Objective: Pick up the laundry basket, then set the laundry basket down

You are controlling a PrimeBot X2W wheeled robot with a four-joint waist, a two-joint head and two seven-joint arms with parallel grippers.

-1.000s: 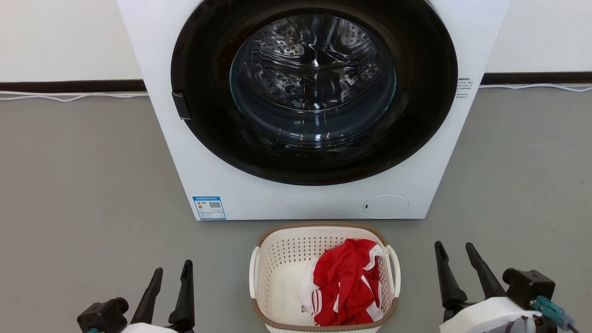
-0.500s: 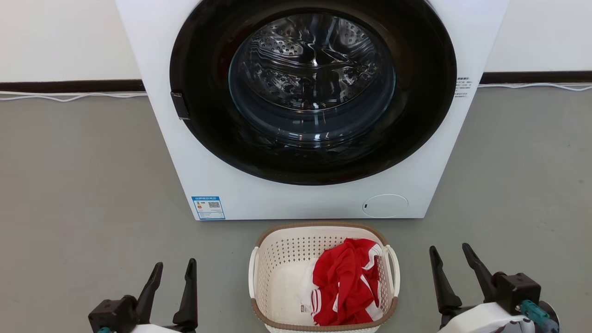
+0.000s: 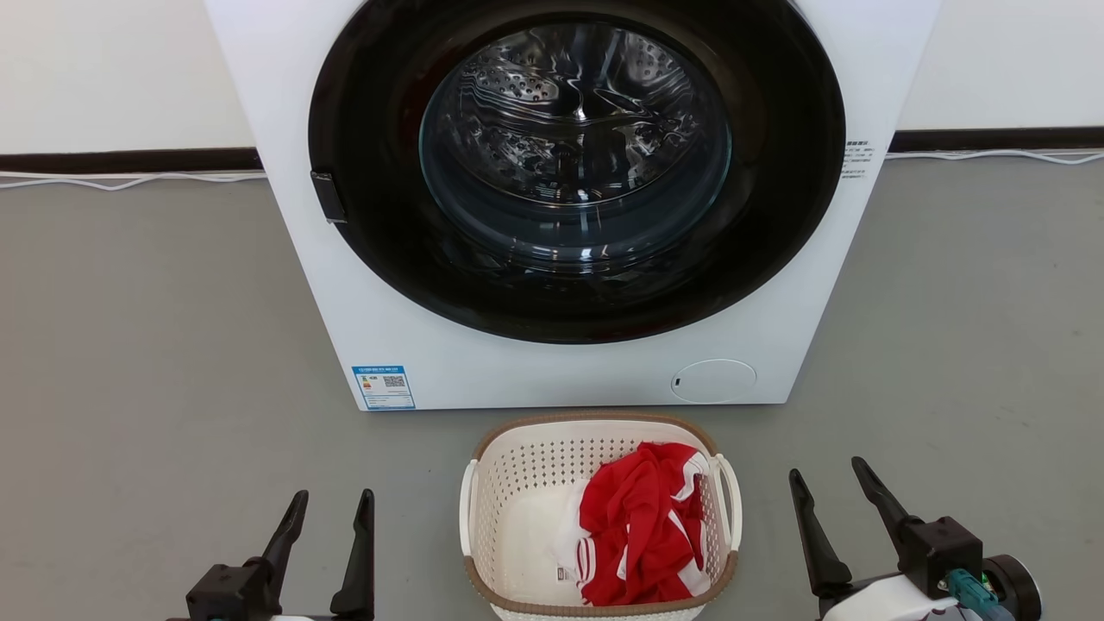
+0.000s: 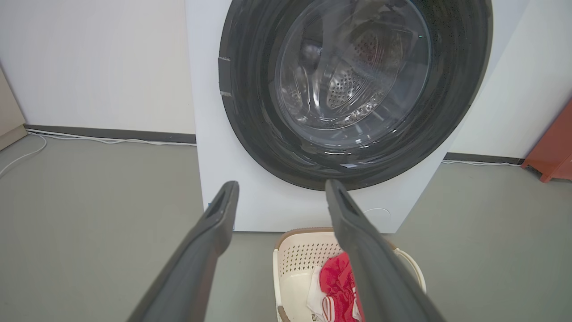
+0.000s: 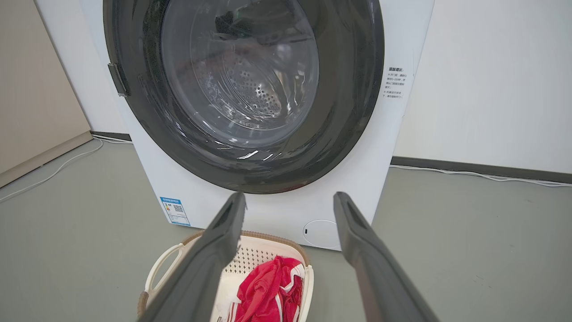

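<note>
We face a white front-loading washing machine (image 3: pixel 552 379), its round dark-framed glass door (image 3: pixel 776 224) turned towards us. The laundry basket (image 3: pixel 526 470) stands upright on the grey floor (image 3: pixel 155 345), just in front of the washer's base and between our two grippers. A crumpled red-and-white garment (image 3: pixel 642 530) lies in the basket's right half, and the white bottom shows bare on the left.

Our left gripper (image 3: pixel 335 495) hangs low to the basket's left, apart from it, its two dark fingers spread wide with nothing between them. Our right gripper (image 3: pixel 825 467) sits to the basket's right, also clear of the handle, with its fingers likewise spread and empty. Both point towards the washer.
</note>
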